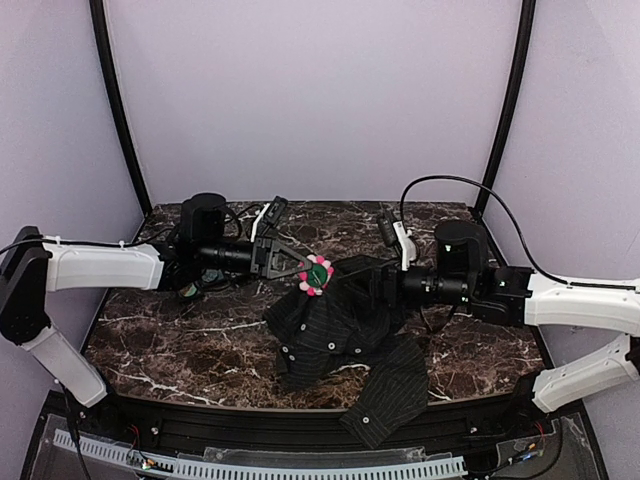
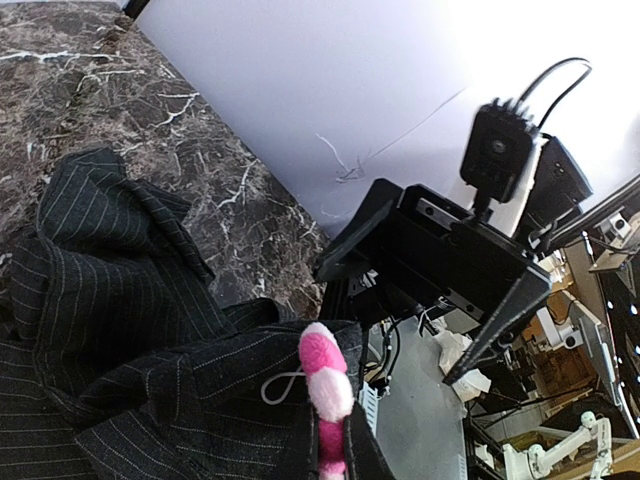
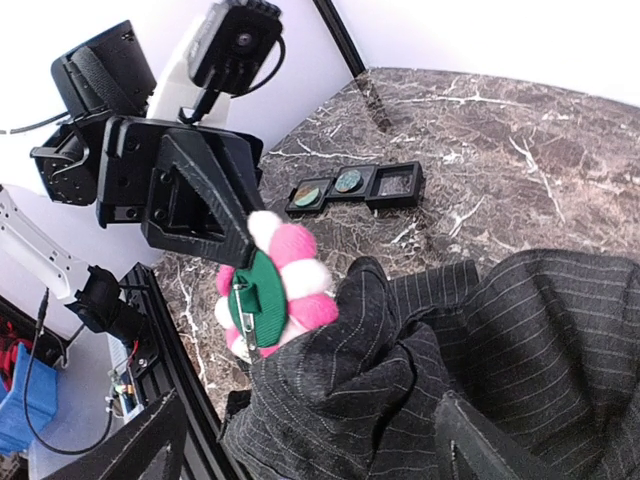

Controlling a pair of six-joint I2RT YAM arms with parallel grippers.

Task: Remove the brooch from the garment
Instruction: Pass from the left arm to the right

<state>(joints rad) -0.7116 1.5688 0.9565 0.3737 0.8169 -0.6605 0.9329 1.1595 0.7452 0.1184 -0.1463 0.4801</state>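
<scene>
The brooch [image 1: 316, 274], a ring of pink and white pom-pom petals, is held above the table at the upper edge of the dark pinstriped shirt [image 1: 340, 330]. My left gripper [image 1: 305, 268] is shut on it. In the right wrist view the brooch [image 3: 275, 290] shows its green back and a safety pin whose lower end meets the fabric [image 3: 450, 340]. In the left wrist view the brooch [image 2: 328, 390] stands edge-on between my fingers. My right gripper [image 1: 380, 288] is open, its fingers wide apart on either side of the bunched shirt.
Three small black square trays [image 3: 355, 185] lie in a row on the marble table [image 1: 160, 340] behind the left arm. A sleeve of the shirt [image 1: 385, 400] hangs over the table's front edge. Purple walls close in the back and sides.
</scene>
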